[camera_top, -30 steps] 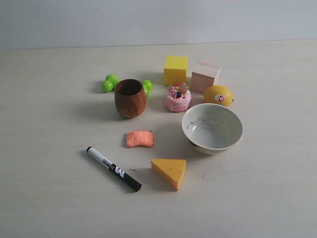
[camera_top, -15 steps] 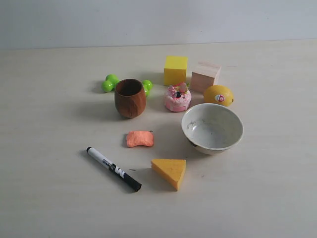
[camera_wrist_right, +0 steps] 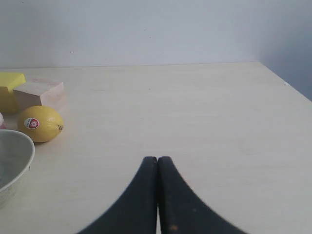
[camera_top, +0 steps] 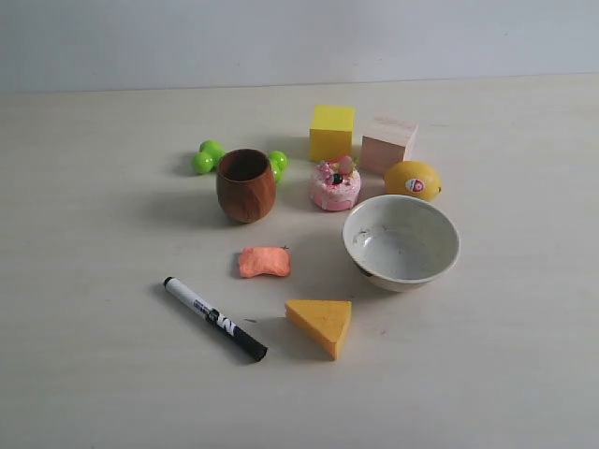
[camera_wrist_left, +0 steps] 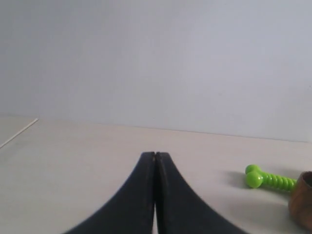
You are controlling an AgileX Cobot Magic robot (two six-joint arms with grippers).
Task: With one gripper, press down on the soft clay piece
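The soft clay piece (camera_top: 265, 262) lies flat near the middle of the tabletop (camera_top: 94, 374), well apart from every edge. From it, the wooden cup (camera_top: 246, 185) stands toward the wall edge. The cheese wedge (camera_top: 321, 324) and the black marker (camera_top: 215, 319) lie toward the opposite edge, and the white bowl (camera_top: 401, 240) toward the right edge. The clay lies apart from all of them. The left pincer (camera_wrist_left: 155, 155) is clenched, jaws pressed together, well apart from the green toy (camera_wrist_left: 268, 179). The right pincer (camera_wrist_right: 157, 158) is clenched too, well apart from the lemon (camera_wrist_right: 40, 123).
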